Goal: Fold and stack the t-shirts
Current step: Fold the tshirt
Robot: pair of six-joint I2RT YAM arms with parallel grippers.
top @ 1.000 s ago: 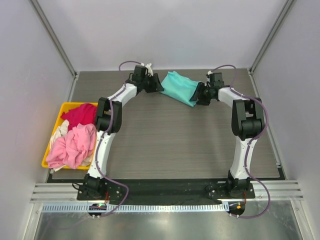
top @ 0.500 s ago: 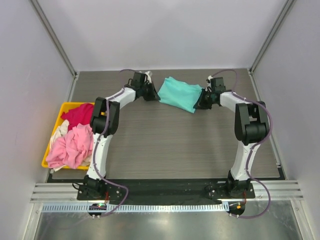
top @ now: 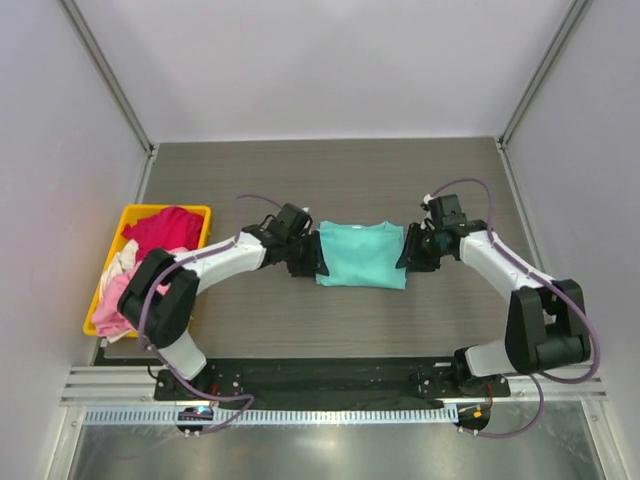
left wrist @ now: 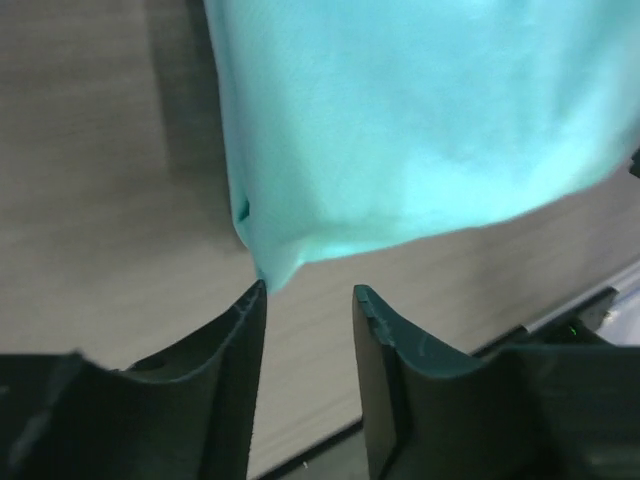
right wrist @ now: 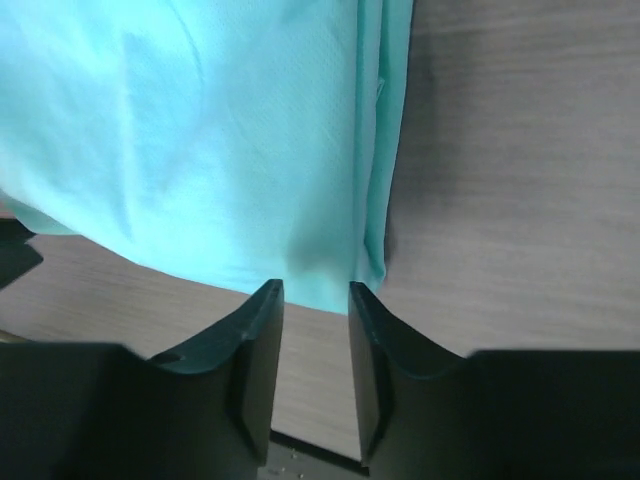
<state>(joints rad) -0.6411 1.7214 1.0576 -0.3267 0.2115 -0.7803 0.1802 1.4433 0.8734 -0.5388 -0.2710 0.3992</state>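
On the middle of the bench (top: 300, 180), the teal shirt (top: 360, 255) lies as a flat folded rectangle, its long axis running left to right between the arms; the collar faces the back of the bench. The left end effector (left wrist: 308, 290) and right end effector (right wrist: 315, 287) sit at its short ends, jaws narrowly apart, gripping nothing. I judge one shirt about folded, while the magenta shirt (top: 160, 228), pink shirt (top: 105, 310) and whitish shirt (top: 118, 258) lie heaped in the bin (top: 170, 207), unfolded and unstacked
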